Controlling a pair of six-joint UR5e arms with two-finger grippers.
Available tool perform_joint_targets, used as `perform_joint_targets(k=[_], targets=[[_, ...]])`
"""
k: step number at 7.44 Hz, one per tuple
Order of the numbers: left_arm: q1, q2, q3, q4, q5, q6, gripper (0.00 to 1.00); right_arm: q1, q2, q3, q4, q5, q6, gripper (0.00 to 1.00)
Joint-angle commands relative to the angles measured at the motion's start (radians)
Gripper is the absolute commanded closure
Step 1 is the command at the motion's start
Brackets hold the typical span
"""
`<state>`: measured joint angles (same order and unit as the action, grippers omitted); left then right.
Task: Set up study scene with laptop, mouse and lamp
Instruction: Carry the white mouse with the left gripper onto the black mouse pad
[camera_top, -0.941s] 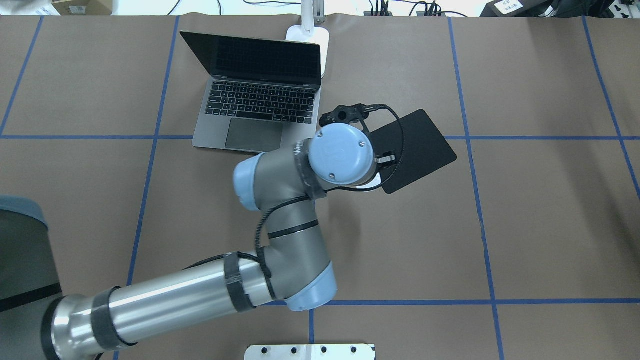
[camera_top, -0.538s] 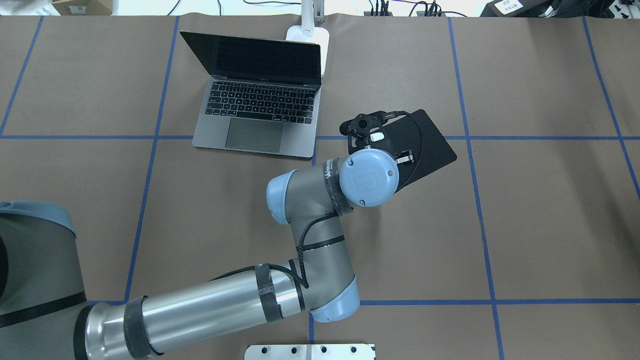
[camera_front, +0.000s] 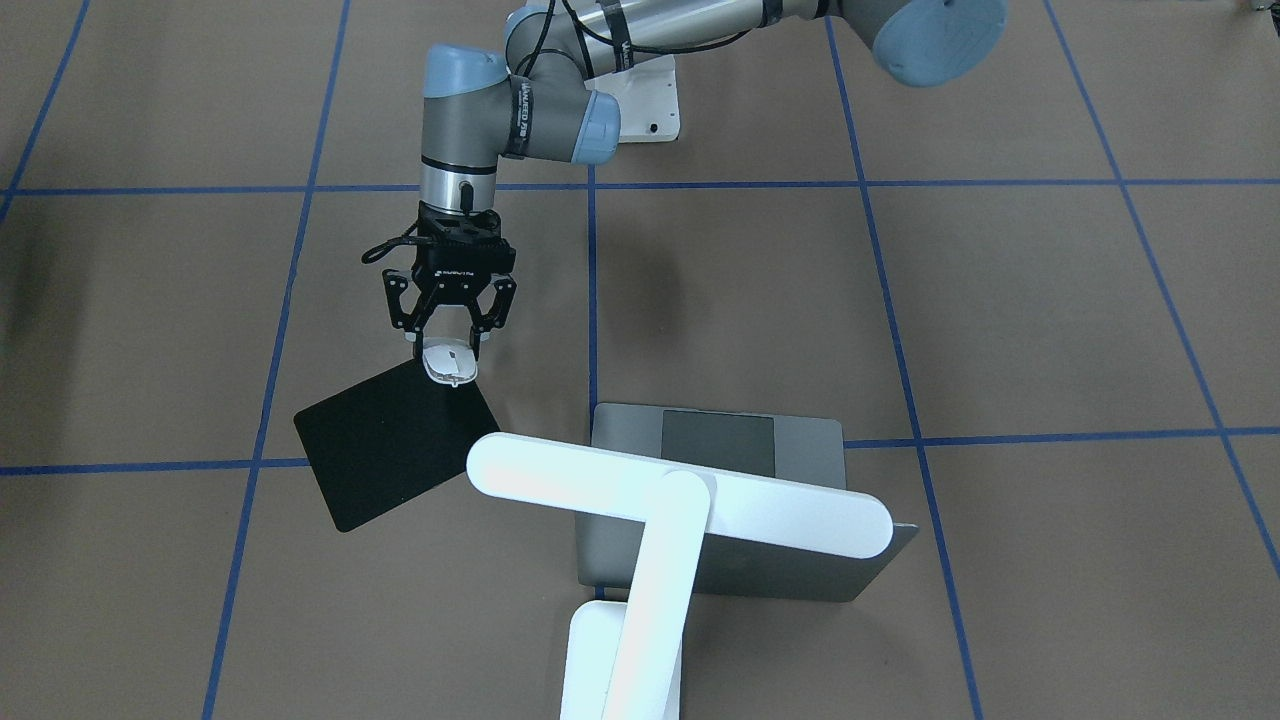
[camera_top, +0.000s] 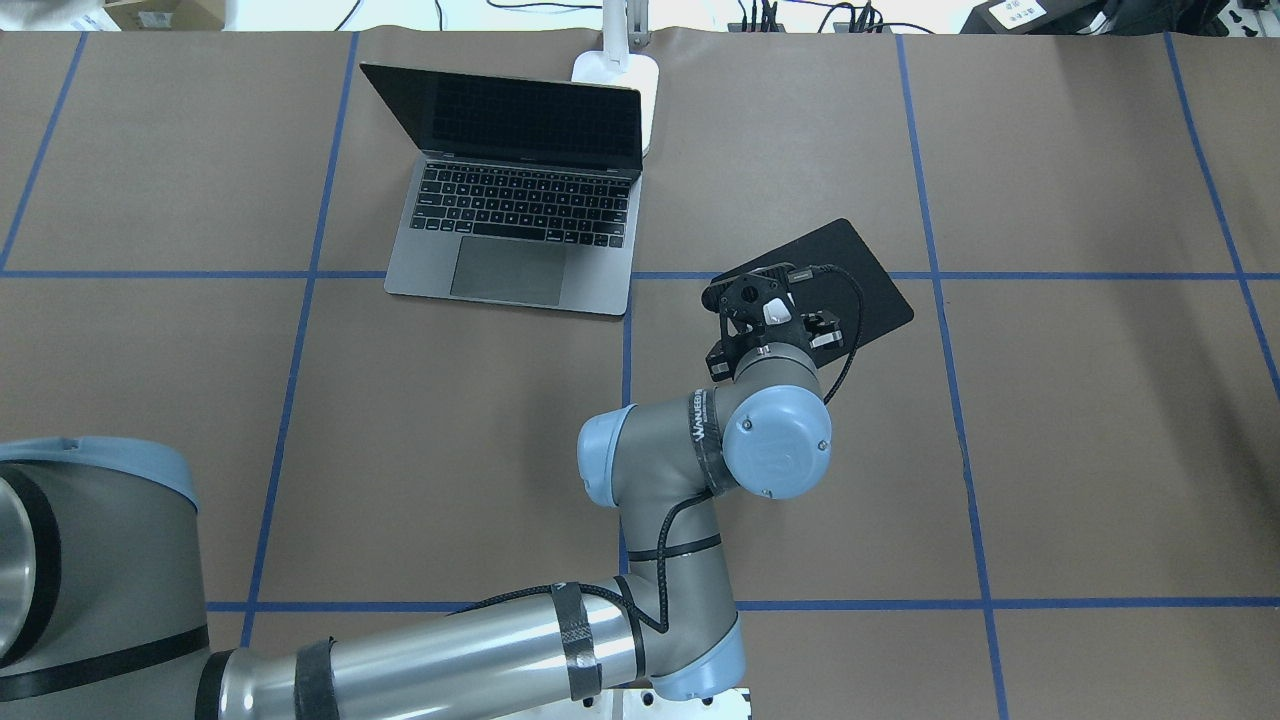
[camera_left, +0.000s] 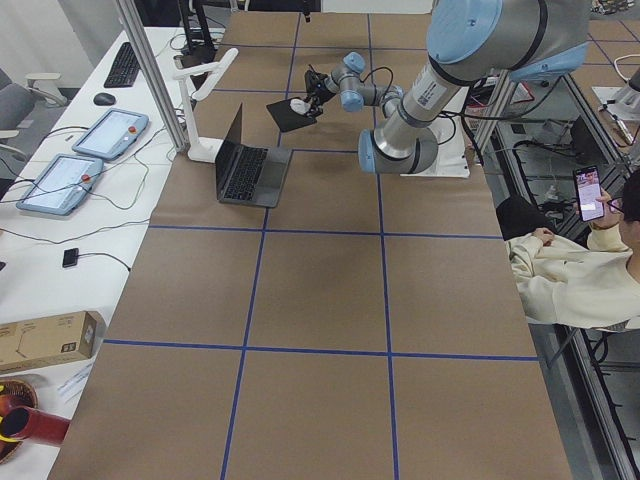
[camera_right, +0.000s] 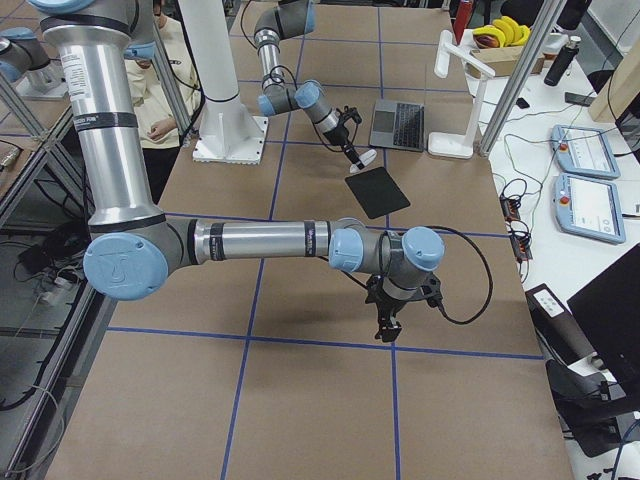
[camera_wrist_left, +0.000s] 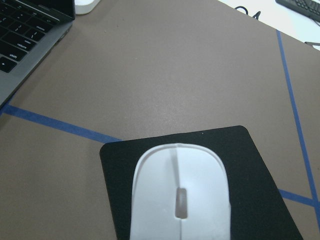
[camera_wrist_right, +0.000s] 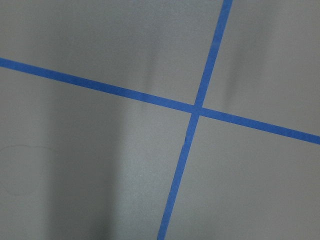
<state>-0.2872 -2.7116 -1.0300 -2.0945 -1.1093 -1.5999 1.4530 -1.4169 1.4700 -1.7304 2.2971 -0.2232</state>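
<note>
One mouse (camera_front: 449, 362) (gripped), left gripper (camera_front: 447, 345) now lower — over pad (camera_front: 390, 450)

You can read little here. A black band (camera_top: 703, 432) on the left arm's wrist bears white lettering starting "WAN", the rest unclear. One laptop (camera_wrist_left: 22, 37) key reads "shift". The left claw's (camera_front: 447, 343) label is too small.

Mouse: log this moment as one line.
left gripper: shut on mouse | mouse: over black pad, contact unclear | laptop: open | right gripper: cannot tell
</note>
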Motion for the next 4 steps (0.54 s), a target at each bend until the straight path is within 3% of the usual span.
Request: perform_joint_targets(k=[1,4], targets=[[0.006,-0.022,0.022,-0.007,0.028,-0.002,0.11,0.004,0.003,0.001,0.0,0.001,0.007,0.0],[0.006,-0.031,0.009,-0.006,0.02,0.024,0.08,0.026,-0.014,-0.002,0.085,-0.008,0.005,0.0]])
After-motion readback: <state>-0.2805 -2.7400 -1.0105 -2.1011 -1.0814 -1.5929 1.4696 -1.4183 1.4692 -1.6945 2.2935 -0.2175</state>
